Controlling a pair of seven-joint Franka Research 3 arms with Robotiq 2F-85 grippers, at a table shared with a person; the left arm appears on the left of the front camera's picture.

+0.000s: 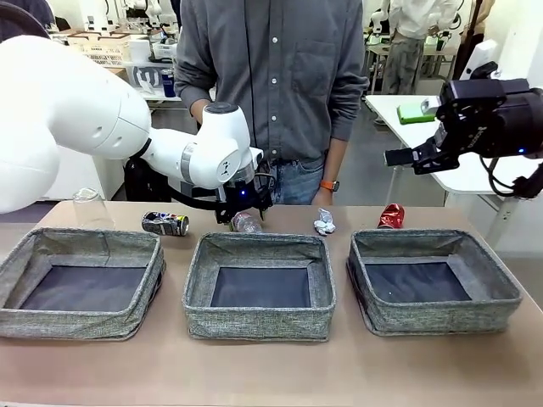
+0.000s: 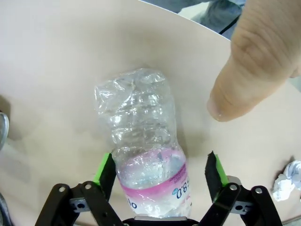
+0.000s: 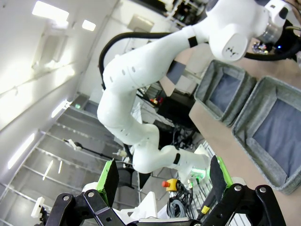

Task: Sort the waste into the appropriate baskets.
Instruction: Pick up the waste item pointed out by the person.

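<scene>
The beige worktop runs across to a person standing at its far edge, with white tables and shelving in the bright room behind. A wide bare strip lies along the near side; the gaps between the baskets are narrow.

The waste sits in a row between the baskets' far walls and the far edge: a clear plastic cup upturned at the left, a dark printed can on its side, the clear plastic bottle with its pink label lying crumpled behind the middle basket, then a white paper wad and a crushed red can.

The left gripper is down over the bottle, jaws apart with a green pad on either side of the labelled end, not clamped on it. The person's finger hangs just beside the bottle.

The right gripper is held high off the worktop's right end, jaws wide apart around air.

The left basket, the middle one and the right basket each show their dark bottoms from wall to wall.
</scene>
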